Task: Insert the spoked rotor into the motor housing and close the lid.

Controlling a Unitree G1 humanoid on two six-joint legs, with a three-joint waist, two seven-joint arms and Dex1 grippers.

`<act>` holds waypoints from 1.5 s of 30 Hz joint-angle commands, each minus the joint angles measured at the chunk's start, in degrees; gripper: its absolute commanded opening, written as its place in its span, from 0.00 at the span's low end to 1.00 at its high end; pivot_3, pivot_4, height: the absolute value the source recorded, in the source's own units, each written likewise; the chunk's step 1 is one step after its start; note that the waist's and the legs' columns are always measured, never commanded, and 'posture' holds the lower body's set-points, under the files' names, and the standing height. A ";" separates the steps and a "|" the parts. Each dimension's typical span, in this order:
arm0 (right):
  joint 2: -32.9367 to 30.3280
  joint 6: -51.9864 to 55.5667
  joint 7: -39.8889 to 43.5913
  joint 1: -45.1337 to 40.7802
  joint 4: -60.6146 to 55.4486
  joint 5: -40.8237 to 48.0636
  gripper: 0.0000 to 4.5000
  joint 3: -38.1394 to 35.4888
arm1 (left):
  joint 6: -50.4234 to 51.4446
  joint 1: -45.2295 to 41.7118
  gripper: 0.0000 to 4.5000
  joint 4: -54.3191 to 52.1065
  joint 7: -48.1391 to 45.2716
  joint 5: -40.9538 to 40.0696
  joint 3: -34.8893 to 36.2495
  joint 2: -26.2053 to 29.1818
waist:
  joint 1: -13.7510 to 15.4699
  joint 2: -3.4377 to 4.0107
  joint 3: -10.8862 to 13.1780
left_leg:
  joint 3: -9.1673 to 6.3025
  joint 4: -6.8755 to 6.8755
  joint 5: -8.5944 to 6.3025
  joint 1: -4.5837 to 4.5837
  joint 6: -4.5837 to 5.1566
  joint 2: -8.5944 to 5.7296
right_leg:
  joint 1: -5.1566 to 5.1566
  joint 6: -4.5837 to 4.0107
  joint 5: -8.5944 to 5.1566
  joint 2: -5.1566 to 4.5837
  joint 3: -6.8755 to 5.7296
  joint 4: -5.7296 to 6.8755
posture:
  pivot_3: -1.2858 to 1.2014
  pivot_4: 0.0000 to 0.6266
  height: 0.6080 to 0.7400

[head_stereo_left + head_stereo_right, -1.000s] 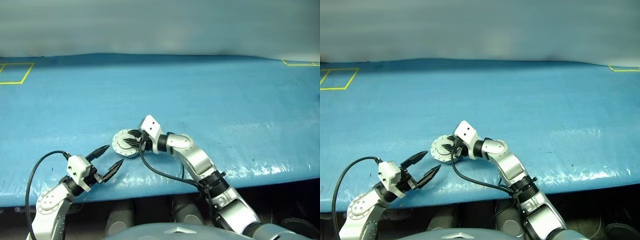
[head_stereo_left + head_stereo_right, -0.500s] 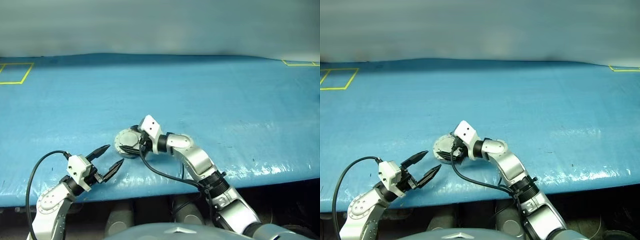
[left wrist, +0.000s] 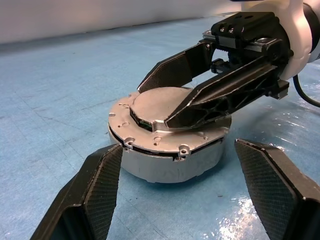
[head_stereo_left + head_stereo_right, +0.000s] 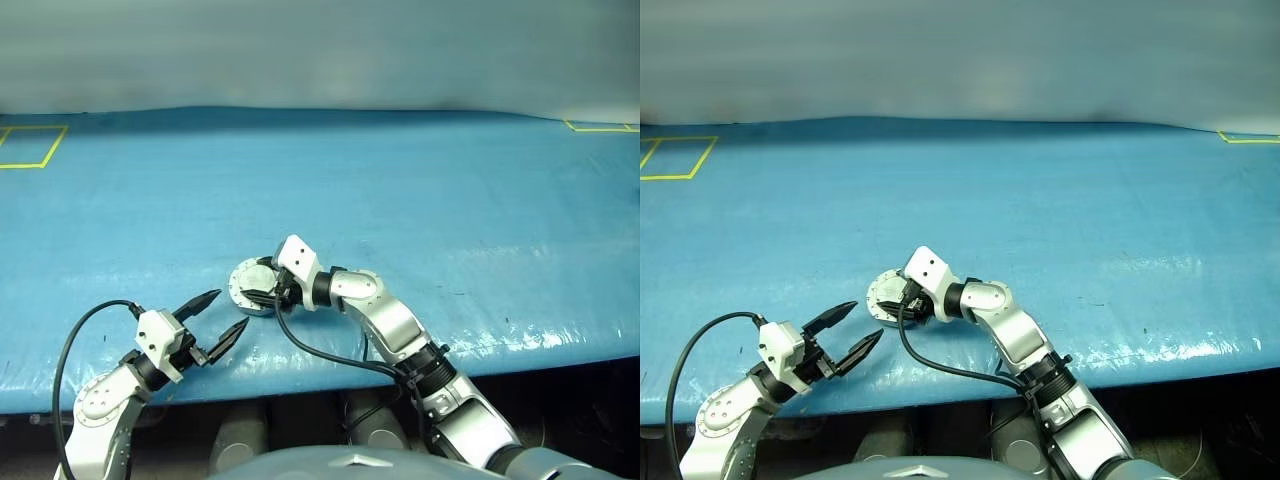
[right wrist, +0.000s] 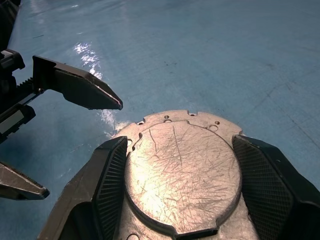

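Left gripper (image 4: 220,318) hanging open near the table's (image 4: 480,200) front edge, holding nothing. Lid (image 3: 167,107) sitting closed on motor housing (image 3: 170,160), just beyond it; rotor hidden. Right gripper (image 3: 167,102) straddling the lid top, jaws spread. Plain pale backdrop behind.

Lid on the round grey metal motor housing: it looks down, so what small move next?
Probably close the right gripper on the lid. The plain grey metal lid lies flat on the round grey metal housing, a thin seam showing around it, and the open black fingers flank its raised centre. The left gripper waits open nearby.
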 commanded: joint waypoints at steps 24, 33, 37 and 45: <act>1.05 5.16 -3.04 -0.47 -0.65 -0.74 0.67 0.44 | -1.40 1.15 0.87 -0.68 0.58 0.14 0.28 -0.35 | 0.01 -0.01 -0.01 | 0.00 0.00 0.00 0.01 0.00 0.00 | 0.01 0.00 0.00 0.00 0.00 0.01 | 0.52 0.24 1.00; 0.75 6.32 -4.96 -0.46 1.12 -2.72 0.67 1.29 | -1.46 1.20 0.87 -0.73 0.73 0.23 0.14 -0.30 | -0.04 -0.03 -0.06 | 0.00 0.02 0.00 0.07 0.00 0.01 | 0.03 0.00 0.00 0.00 0.00 0.04 | 0.52 0.24 1.00; -0.06 6.05 -4.85 -0.31 1.58 -3.28 0.67 1.46 | -0.32 0.09 0.87 -1.24 2.26 -0.92 0.47 -1.52 | -0.05 -0.01 -0.14 | 0.00 0.03 0.01 0.11 0.00 0.02 | 0.05 0.00 0.00 0.01 0.00 0.07 | 0.52 0.24 1.00; -0.40 6.15 -4.99 -0.41 1.47 -3.04 0.67 0.98 | 5.54 -4.52 0.73 -0.08 4.68 -2.16 -0.63 -3.15 | 0.03 -0.09 -0.30 | -0.02 0.13 0.01 0.11 0.00 0.00 | 0.11 0.01 0.01 0.01 -0.01 0.08 | 0.52 0.24 1.00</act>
